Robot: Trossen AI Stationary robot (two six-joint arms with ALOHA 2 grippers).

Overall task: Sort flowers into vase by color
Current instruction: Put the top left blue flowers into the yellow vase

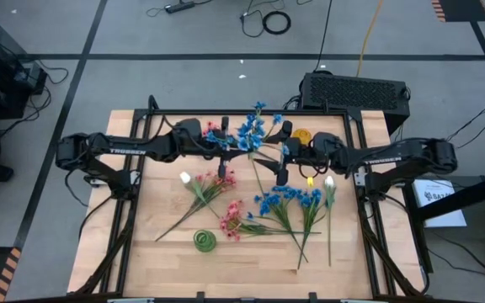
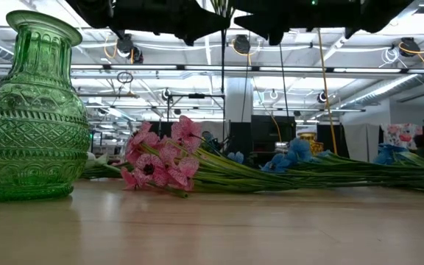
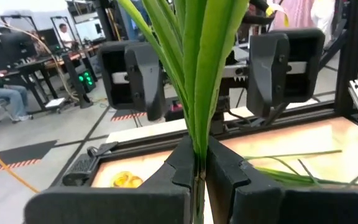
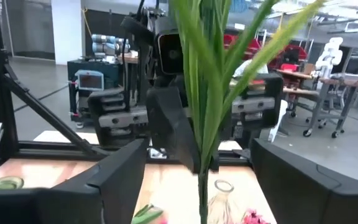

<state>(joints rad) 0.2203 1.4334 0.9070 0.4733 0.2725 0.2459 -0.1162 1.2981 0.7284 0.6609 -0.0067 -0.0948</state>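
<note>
My left gripper (image 1: 230, 145) is shut on a blue-flowered sprig (image 1: 251, 130), which it holds upright above the table's far middle. My right gripper (image 4: 202, 186) faces it from the table's right. It is open, with one finger on either side of the sprig's green stem (image 4: 202, 177), touching nothing. More flowers lie flat on the table: pink (image 1: 234, 220), blue (image 1: 289, 200) and white (image 1: 329, 183). A green glass vase (image 1: 205, 241) stands near the front edge. My left gripper pinches the sprig's green stem (image 3: 197, 167) between its two fingers, just below where the long leaves fan out. The fingers reach in level from the table's left and lie across the stem. The sprig stands upright, lifted clear of the table.
A small clear glass vase (image 4: 219, 198) stands on the table below the held sprig. A yellow object (image 1: 301, 135) lies near the far edge, and a black box (image 1: 356, 91) sits behind the table. Black frame posts (image 1: 352, 160) border the table's sides.
</note>
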